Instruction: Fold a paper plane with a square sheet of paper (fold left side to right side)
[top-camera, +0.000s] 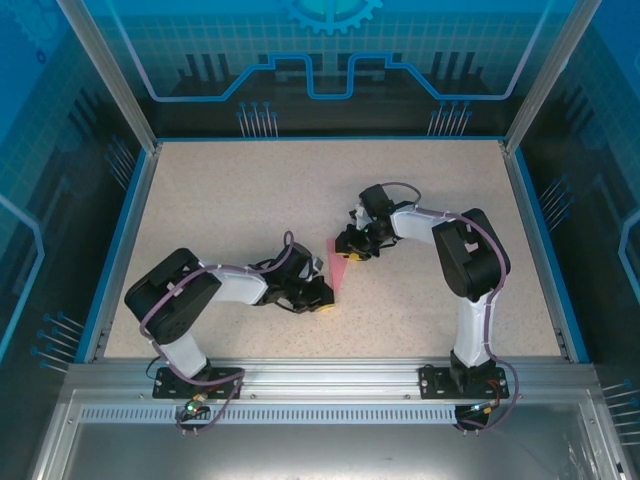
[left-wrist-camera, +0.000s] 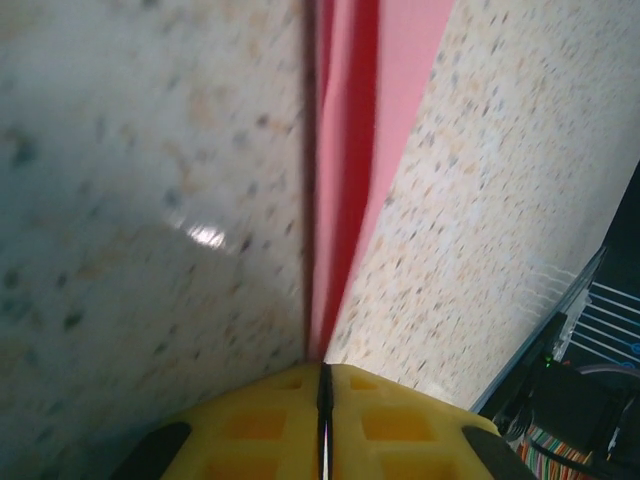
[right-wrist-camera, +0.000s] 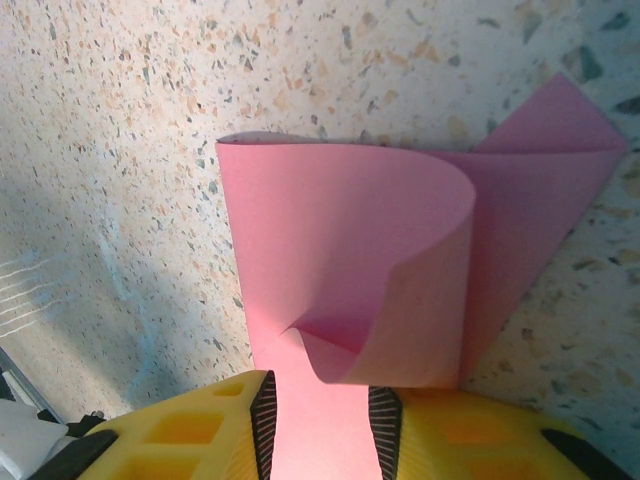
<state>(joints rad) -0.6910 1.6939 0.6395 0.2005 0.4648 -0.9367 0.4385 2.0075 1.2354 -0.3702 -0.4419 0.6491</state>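
Note:
The pink-red paper (top-camera: 338, 268) lies mid-table as a narrow, pointed, folded paper plane shape between both grippers. In the left wrist view the paper (left-wrist-camera: 360, 150) tapers down to the seam of my yellow left gripper (left-wrist-camera: 322, 385), whose jaws are pressed together on its tip. From above, the left gripper (top-camera: 325, 303) sits at the paper's near point. My right gripper (top-camera: 355, 252) is at its far, wider end. There its jaws (right-wrist-camera: 322, 395) stand apart over the flat paper (right-wrist-camera: 340, 250), and a loose flap (right-wrist-camera: 420, 300) curls up in front of them.
The speckled table (top-camera: 230, 200) has a blue raised rim (top-camera: 120, 250) on three sides and a metal rail (top-camera: 320, 375) at the near edge. Open tabletop lies to the far left and far right of the arms.

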